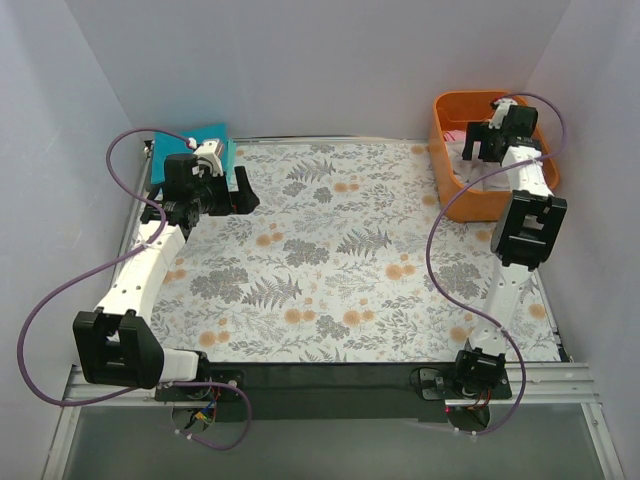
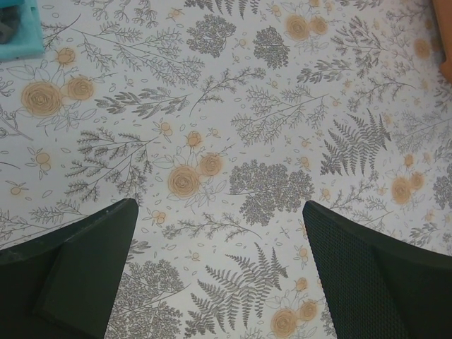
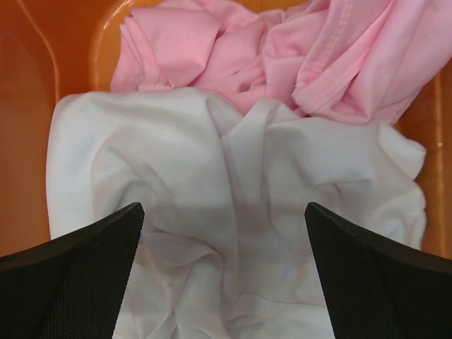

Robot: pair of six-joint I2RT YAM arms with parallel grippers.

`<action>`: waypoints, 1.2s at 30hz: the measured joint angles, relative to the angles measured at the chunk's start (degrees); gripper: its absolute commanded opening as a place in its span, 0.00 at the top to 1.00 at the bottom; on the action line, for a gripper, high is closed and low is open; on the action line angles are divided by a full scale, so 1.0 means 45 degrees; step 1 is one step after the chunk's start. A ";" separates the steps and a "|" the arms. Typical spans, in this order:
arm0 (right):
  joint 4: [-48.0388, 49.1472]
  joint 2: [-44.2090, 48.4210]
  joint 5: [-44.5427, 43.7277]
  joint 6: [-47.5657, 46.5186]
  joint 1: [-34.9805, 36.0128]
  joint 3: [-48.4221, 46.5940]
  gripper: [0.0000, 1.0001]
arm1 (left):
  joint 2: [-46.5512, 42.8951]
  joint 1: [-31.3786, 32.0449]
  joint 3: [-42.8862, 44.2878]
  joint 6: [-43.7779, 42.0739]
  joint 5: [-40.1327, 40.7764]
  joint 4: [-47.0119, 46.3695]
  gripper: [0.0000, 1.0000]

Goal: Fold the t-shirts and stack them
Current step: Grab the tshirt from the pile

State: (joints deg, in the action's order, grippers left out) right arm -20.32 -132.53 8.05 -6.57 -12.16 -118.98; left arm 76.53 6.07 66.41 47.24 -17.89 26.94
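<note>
Floral cloth [image 1: 340,260] across the table, ferns and orange blooms. Farther back on the left, left gripper [image 2: 219,208] spread wide over that print, gripping nothing; just past it, teal tray at the back edge. Far right, right gripper [image 3: 224,208] likewise wide above the orange tub [image 1: 445,120]: inside, white t-shirt [image 3: 212,155] crumpled in front, pink t-shirt [image 3: 282,49] bunched behind, touching.

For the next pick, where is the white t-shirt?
Top view: the white t-shirt lies in the orange tub, far right corner, below the right gripper.
</note>
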 measured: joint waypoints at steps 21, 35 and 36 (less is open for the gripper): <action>-0.0578 0.3439 0.1399 0.0121 0.0058 0.1146 0.99 | 0.0160 0.0000 0.0015 -0.0204 0.0228 -0.0126 0.02; 0.1409 0.8879 0.5202 0.2506 0.0219 0.0724 0.99 | -0.0233 -0.0180 0.0019 0.0641 0.0189 -0.0554 0.02; 0.1579 0.9078 0.5479 0.2710 0.0321 0.0733 0.99 | -0.0296 -0.0287 0.0019 0.0763 0.0175 -0.0593 0.02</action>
State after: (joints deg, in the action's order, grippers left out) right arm -13.21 -91.68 32.71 5.63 -10.72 -115.68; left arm 75.20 4.78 66.50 50.68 -17.10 24.27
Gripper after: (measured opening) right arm 0.013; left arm 0.982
